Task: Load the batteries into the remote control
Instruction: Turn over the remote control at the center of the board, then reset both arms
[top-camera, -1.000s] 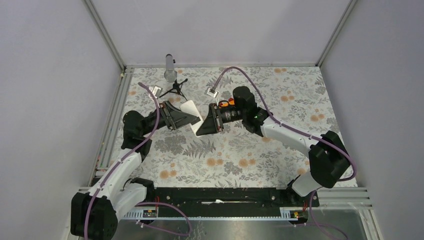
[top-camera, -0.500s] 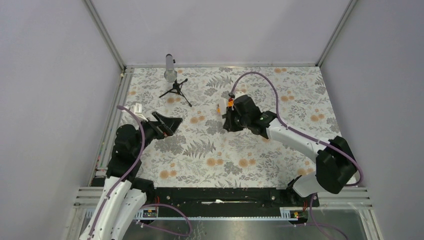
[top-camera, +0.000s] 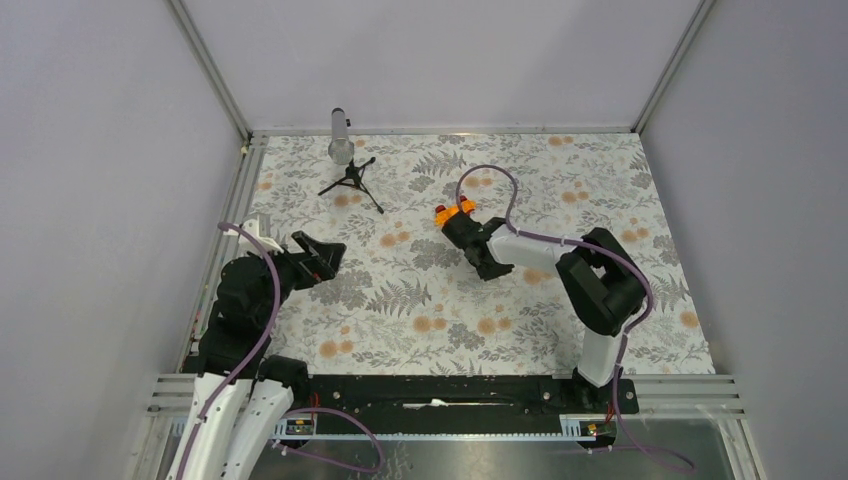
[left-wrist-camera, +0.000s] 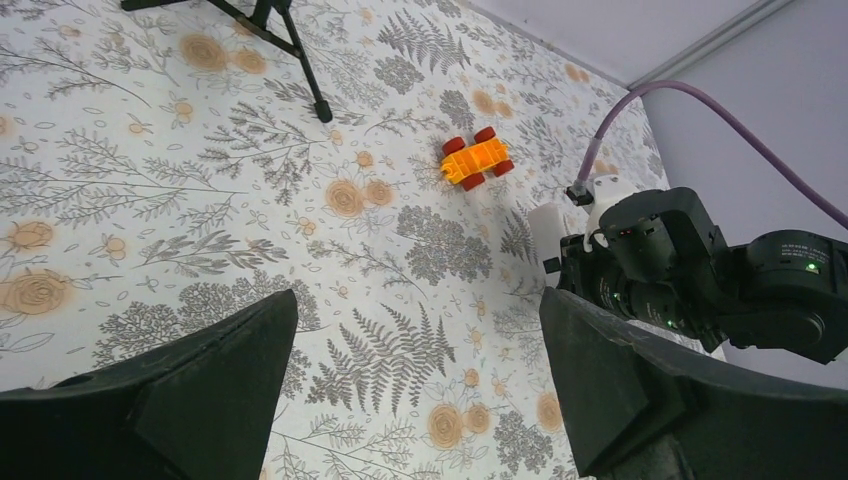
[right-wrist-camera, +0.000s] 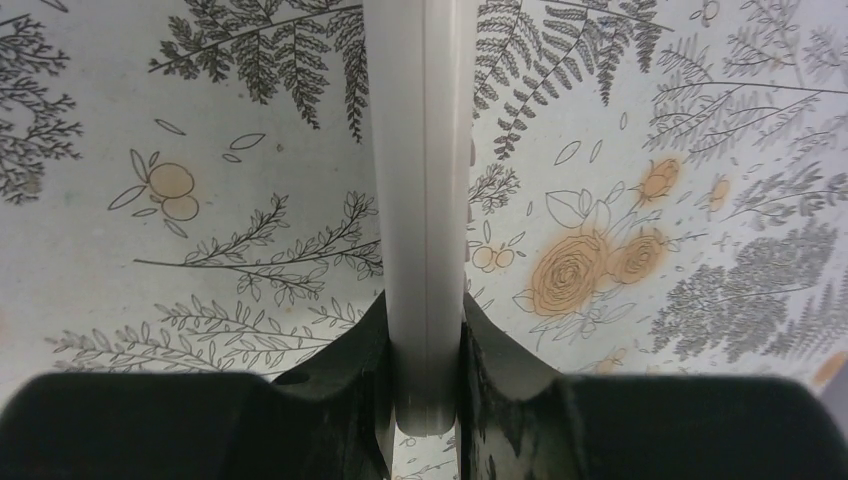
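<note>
Left gripper (left-wrist-camera: 415, 345) has let go and backed off to its side, jaws wide apart, so my right gripper (right-wrist-camera: 424, 330) alone now clamps the remote control (right-wrist-camera: 420, 150) edge-on. I see no batteries, so I can't confirm loading.

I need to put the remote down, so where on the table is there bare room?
Free: the near middle of the cloth, between the open left gripper and the right gripper holding the remote; also the far right corner. Crowded: around the tripod and orange toy car.
</note>
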